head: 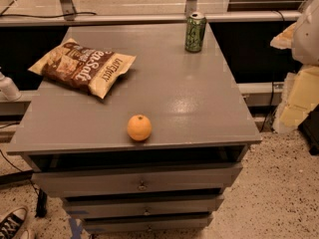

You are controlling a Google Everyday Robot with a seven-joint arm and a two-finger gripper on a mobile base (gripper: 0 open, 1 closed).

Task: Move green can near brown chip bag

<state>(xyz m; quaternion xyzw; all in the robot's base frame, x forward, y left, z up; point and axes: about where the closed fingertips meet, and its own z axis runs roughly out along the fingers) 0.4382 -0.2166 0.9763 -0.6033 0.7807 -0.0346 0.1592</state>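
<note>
The green can (195,32) stands upright at the far right corner of the grey cabinet top (199,98). The brown chip bag (82,66) lies flat at the far left of the top, well apart from the can. My gripper (305,36) shows only as a pale blurred shape at the right edge of the view, to the right of the cabinet and away from the can. It holds nothing that I can see.
An orange (139,127) sits near the front edge of the top. The cabinet has drawers (139,183) below, the top one slightly open. My pale yellow gripper fingers hang at the right. A shoe (12,224) is on the floor at the lower left.
</note>
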